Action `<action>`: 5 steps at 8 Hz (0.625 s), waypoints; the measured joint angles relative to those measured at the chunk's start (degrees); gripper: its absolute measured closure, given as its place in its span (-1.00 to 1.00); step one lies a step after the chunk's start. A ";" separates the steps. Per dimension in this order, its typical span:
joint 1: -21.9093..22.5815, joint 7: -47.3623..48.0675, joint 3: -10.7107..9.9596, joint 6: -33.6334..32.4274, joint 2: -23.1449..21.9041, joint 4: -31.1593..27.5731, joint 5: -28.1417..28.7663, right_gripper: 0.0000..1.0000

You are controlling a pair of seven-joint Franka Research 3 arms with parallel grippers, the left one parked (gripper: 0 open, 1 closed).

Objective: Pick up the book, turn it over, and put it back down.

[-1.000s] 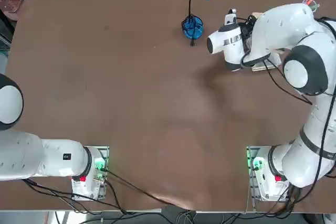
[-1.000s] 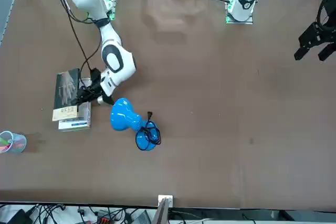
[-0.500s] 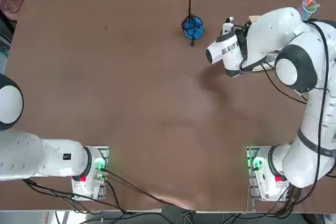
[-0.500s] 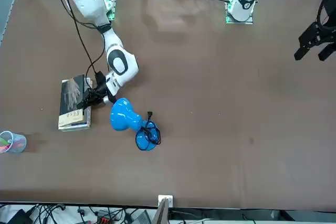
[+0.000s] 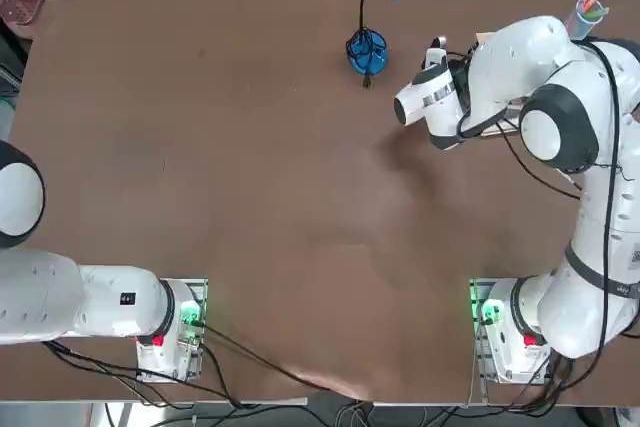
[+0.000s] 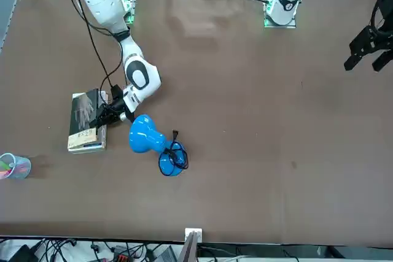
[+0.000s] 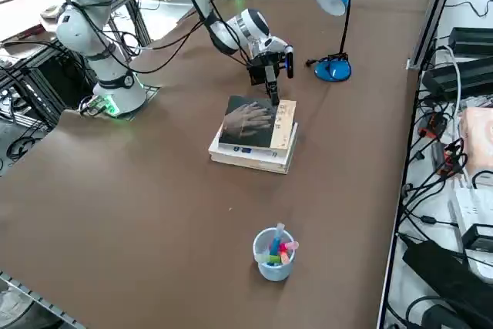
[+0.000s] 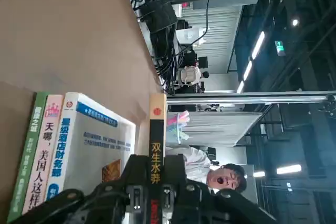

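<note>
Right gripper [image 7: 271,90] has its fingers clamped on the spine edge of the book [image 7: 248,122], grey cover up, held just above a book stack [image 7: 258,156] near the lamp [image 7: 334,5]. Release carefully: you could drag it off the stack.

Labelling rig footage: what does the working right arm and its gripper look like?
The right arm has glossy white rounded links, dark grey joint caps and a silver wrist band. A black cable runs along it. Green lights glow at its base. The right gripper is black, with two slim fingers.
</note>
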 joint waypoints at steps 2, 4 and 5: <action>-0.04 0.16 -0.15 -0.01 0.20 -0.60 0.00 0.77; -0.10 0.32 -0.24 -0.02 1.16 -0.67 0.00 0.77; -0.13 0.48 -0.29 -0.02 1.58 -0.68 -0.01 0.77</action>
